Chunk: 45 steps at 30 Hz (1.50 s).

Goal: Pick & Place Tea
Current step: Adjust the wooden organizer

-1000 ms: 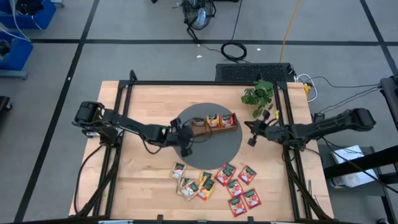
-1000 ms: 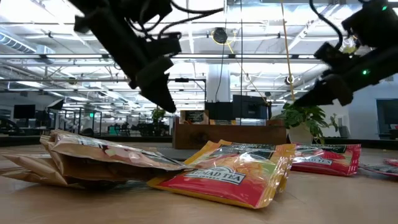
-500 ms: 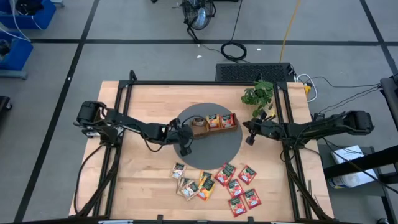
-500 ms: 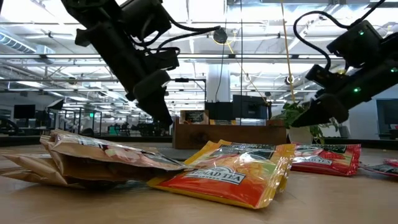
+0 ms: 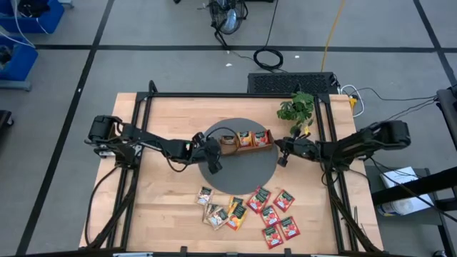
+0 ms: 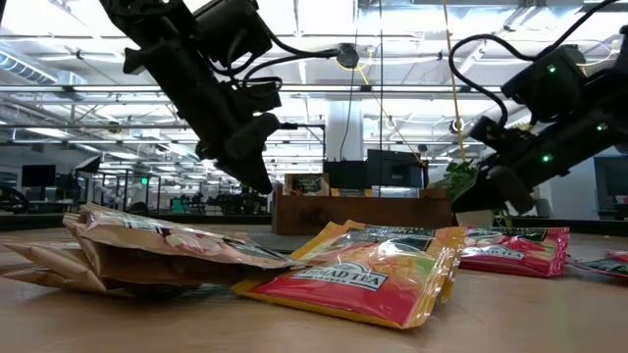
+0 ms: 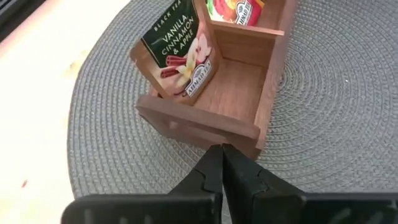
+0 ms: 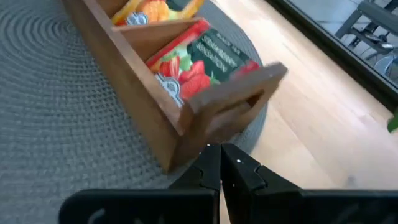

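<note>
You have 3 sachets filed so far, 1 in each compartment of the wooden tray (image 5: 247, 140) on the round grey mat (image 5: 246, 175): a cream Vanilla Cinnamon & Apple sachet (image 7: 179, 51) leaning in the end compartment nearest the left arm, an orange-yellow sachet (image 8: 149, 11) in the middle, and a red strawberry sachet (image 8: 202, 62) in the end compartment nearest the right arm.

The bulk of the job is left, by my reading. About 11 sachets still lie loose on the bare wood in front of the mat: a cream and orange group (image 5: 218, 210) and, just beside it, a red group (image 5: 275, 214).

Neither arm carries anything. Your left gripper (image 7: 222, 163) hangs over the mat just off the tray's cream end, fingers pressed together and empty. Your right gripper (image 8: 220, 163) sits just off the opposite end wall, fingers likewise pressed together with nothing between them.

Next, I judge, you take hold of the tray's two end walls with both grippers and shift it across the mat.
</note>
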Motion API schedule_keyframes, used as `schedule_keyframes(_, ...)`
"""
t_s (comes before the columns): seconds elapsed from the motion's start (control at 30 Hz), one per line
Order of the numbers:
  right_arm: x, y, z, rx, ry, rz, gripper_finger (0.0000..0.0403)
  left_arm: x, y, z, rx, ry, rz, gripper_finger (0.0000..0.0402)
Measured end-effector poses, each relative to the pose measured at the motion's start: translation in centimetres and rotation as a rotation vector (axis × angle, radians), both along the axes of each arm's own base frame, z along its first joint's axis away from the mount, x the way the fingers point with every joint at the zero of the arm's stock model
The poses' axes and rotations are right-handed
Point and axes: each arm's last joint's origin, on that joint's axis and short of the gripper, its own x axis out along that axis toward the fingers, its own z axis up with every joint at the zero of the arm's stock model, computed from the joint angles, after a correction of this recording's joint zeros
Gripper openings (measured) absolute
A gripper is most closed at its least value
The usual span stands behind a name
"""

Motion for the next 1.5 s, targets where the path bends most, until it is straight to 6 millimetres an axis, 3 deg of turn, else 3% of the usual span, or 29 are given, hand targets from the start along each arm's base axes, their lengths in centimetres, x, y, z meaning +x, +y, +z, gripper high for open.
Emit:
schedule_keyframes(0.2,0.5,0.2,-0.2,0.033,-0.034,0.120,0.0000,0.0,0.7,-0.4,0.021,0.021,0.033,0.0009)
schedule_keyframes(0.4,0.5,0.3,-0.2,0.061,-0.044,0.122,0.0000,0.4,1.5,-2.2,0.032,0.066,0.054,0.0011)
schedule_keyframes(0.57,0.6,0.3,-0.1,0.057,-0.052,0.123,0.0000,0.4,1.8,-2.1,0.053,0.080,0.037,0.0009)
schedule_keyframes(0.83,0.5,0.4,0.6,0.033,-0.074,0.131,0.0000,-0.2,-0.9,-0.1,0.037,0.035,-0.067,0.0005)
schedule_keyframes(1.03,0.1,0.7,1.6,0.123,-0.151,0.089,0.0000,0.5,-4.7,1.4,-0.017,-0.085,-0.358,0.0024)
schedule_keyframes(1.17,-0.4,0.7,2.2,0.158,-0.163,0.074,0.0000,0.7,-6.9,1.8,0.028,-0.159,-0.458,0.0030)
schedule_keyframes(1.27,-0.7,0.8,2.3,0.172,-0.144,0.086,0.0000,0.7,-7.3,2.0,0.110,-0.171,-0.411,0.0020)
schedule_keyframes(1.5,-1.0,1.0,0.9,0.219,-0.032,0.068,0.0000,0.9,-4.9,0.1,0.063,-0.086,-0.245,0.0010)
